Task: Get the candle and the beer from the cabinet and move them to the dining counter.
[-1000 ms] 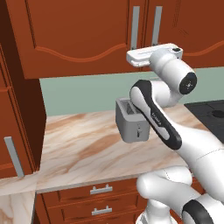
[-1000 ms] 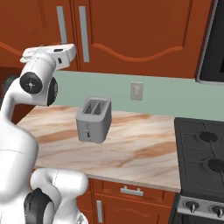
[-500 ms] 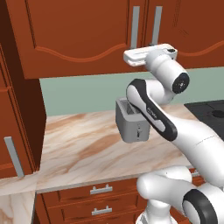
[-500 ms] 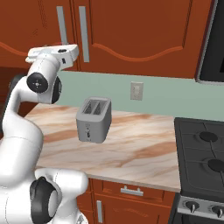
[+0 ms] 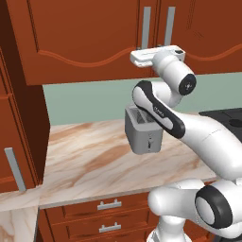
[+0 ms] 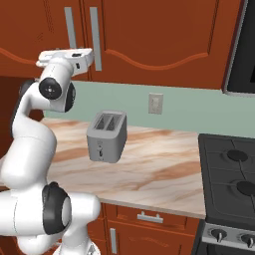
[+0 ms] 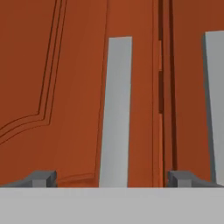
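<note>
Raised slightly since earlier: tool (image 7: 112, 178), fingers apart, straddling the cabinet (image 5: 85, 42) left handle (image 7: 116, 111); contact unclear; doors closed, contents hidden.

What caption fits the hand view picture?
Open pincer straddles the left door's grey handle on the closed cabinet.

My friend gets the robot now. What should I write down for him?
Gripper: jaws open, holding nothing, raised to the cabinet doors, with the left door's grey handle between the fingertips.
Cabinet: both doors shut, so the candle and beer cannot be seen.
Toaster stands on the marbled counter below.
Done: arm lined up on the handle.
Left: grip the handle, open the door, carry both items to the dining counter.
</note>
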Robot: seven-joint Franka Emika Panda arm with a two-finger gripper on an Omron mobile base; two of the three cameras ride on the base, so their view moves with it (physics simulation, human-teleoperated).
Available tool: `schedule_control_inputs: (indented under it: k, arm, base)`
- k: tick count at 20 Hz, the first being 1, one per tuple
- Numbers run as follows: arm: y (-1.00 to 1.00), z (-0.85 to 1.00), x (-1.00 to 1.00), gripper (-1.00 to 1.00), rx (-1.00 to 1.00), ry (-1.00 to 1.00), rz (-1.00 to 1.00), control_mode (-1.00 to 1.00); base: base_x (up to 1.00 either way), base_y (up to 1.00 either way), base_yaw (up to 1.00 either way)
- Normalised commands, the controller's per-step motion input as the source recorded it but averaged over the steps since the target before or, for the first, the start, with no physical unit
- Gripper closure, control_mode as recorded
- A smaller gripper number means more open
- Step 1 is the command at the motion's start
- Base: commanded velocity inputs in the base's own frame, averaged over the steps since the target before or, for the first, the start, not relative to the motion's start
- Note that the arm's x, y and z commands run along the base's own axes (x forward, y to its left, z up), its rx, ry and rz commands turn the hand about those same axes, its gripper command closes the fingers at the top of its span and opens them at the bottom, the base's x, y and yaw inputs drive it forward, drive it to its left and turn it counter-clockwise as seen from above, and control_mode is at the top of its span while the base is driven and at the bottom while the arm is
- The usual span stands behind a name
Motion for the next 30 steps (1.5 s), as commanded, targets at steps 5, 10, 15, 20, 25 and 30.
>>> schedule_control_inputs:
  k: [5, 10, 15, 20, 25, 30]
  arm:
    - [0.00, 0.00, 0.31, -1.00, 0.02, 0.00, 0.00, -1.00]
    - [0.00, 0.00, 0.31, -1.00, 0.01, 0.00, 0.00, -1.00]
    - [0.00, 0.00, 0.27, -1.00, 0.00, 0.00, 0.00, -1.00]
    - [0.00, 0.00, 0.23, -1.00, 0.00, 0.00, 0.00, -1.00]
    - [0.00, 0.00, 0.01, 1.00, 0.00, 0.00, 0.00, -1.00]
    - [0.00, 0.00, 0.00, 1.00, 0.00, 0.00, 0.00, -1.00]
  base:
    - [0.00, 0.00, 0.00]
    - [0.00, 0.00, 0.00]
    - [0.00, 0.00, 0.00]
    - [0.00, 0.00, 0.00]
    - [0.00, 0.00, 0.00]
    - [0.00, 0.00, 0.00]
